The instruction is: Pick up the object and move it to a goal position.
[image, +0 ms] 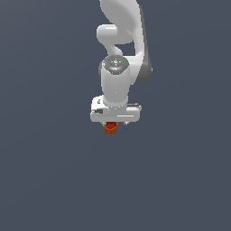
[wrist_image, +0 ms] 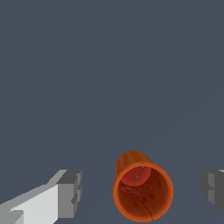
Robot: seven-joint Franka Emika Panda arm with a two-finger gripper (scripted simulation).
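Note:
The object is a small orange-red cup (wrist_image: 143, 192) with a rim, standing upright on the grey floor with its open mouth turned toward the wrist camera. My gripper (wrist_image: 140, 192) is open and straddles it: one grey fingertip (wrist_image: 70, 192) stands on one side, the other fingertip (wrist_image: 213, 190) on the opposite side, with a gap between each pad and the cup. In the exterior view the cup (image: 111, 128) peeks out just under the white gripper (image: 113, 122), whose fingers are mostly hidden by the hand. No goal marker shows.
The white arm (image: 122, 54) comes down from the top of the exterior view. A flat dark grey floor (image: 54, 180) spreads all around.

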